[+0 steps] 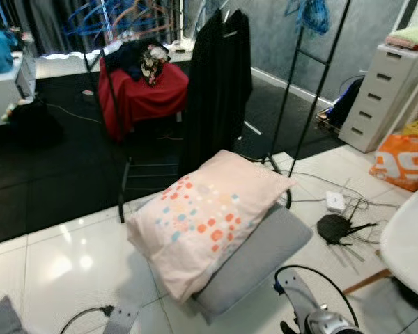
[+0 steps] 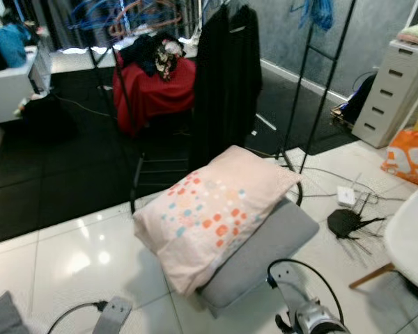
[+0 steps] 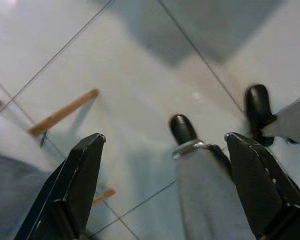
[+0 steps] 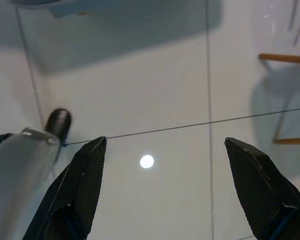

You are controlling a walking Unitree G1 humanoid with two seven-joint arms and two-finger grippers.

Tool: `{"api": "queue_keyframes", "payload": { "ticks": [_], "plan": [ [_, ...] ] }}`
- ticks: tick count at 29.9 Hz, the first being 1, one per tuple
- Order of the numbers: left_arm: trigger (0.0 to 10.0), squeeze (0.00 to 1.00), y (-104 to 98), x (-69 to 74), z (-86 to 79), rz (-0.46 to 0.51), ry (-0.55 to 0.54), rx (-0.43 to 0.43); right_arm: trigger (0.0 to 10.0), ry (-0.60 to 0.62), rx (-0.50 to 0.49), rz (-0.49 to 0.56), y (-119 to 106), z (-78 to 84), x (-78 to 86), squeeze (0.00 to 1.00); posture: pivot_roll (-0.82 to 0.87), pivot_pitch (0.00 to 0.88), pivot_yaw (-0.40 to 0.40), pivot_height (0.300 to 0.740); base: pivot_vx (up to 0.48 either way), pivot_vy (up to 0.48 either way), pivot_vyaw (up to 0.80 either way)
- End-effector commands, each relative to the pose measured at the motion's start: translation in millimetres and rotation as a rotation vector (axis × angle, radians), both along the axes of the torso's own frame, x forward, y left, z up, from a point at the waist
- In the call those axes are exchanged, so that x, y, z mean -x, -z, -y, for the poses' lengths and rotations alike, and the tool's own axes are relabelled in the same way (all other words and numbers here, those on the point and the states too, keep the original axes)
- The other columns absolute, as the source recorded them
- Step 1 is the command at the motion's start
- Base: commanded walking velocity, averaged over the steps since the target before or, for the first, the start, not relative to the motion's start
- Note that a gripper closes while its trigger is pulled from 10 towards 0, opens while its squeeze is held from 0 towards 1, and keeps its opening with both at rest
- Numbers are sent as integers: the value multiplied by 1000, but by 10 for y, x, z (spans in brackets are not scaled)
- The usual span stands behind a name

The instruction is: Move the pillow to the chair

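Right below you, your right arm point(image 1: 320, 321) hung low over the shiny white floor point(image 1: 63, 264), and the pillow point(image 1: 205, 216) lay just ahead of it. That pillow was soft and puffy, pale pink with little orange and blue dots, and it sat tilted on top of a grey padded stool. You had not picked it up yet, so I think the grab was the step in hand. Your left gripper point(image 3: 165, 185) had its black fingers spread wide with nothing between them. Your right gripper point(image 4: 165, 190) was spread wide too, over bare tile. Next you would need to bend, reach both arms forward and squeeze the pillow's sides. A white chair point(image 1: 411, 243) with smooth seat and wooden legs stood near, on your right. Behind the pillow hung a black coat point(image 1: 216, 83).
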State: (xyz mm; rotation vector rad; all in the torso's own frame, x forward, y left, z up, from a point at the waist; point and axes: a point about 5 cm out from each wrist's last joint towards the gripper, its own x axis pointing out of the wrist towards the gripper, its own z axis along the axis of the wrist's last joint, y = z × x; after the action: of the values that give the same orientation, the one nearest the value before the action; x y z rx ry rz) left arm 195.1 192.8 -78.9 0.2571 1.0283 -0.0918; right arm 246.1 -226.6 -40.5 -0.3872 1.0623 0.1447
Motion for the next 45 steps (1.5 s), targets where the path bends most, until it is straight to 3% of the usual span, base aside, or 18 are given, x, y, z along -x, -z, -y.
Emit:
{"api": "queue_keyframes", "payload": {
  "ticks": [1,19,25,33,41,45],
  "plan": [
    [10000,0,29,74,-60,-27,-3,-17,10000,-7,-9,-11,28,-43,24,0,-99,2,-48,740,0,0,0],
    [10000,0,32,73,-39,-30,10,-6,10000,-11,-5,-14,24,-26,26,0,-91,1,-57,740,0,0,0],
    [10000,0,30,69,-33,-32,12,-1,10000,-6,-6,-8,20,-25,20,0,-97,0,-56,740,0,-436,0],
    [10000,0,31,74,-49,-26,-5,-8,10000,-5,-8,-11,28,-39,26,0,-95,0,-52,740,0,0,0],
    [10000,0,28,69,-50,-15,-46,8,10000,-7,-9,-8,22,-44,15,0,-85,0,-50,740,0,0,0],
    [10000,0,29,74,-56,9,-164,63,10000,-9,-14,-1,12,-59,-4,0,-87,9,-45,740,0,0,0]
  ]
}}
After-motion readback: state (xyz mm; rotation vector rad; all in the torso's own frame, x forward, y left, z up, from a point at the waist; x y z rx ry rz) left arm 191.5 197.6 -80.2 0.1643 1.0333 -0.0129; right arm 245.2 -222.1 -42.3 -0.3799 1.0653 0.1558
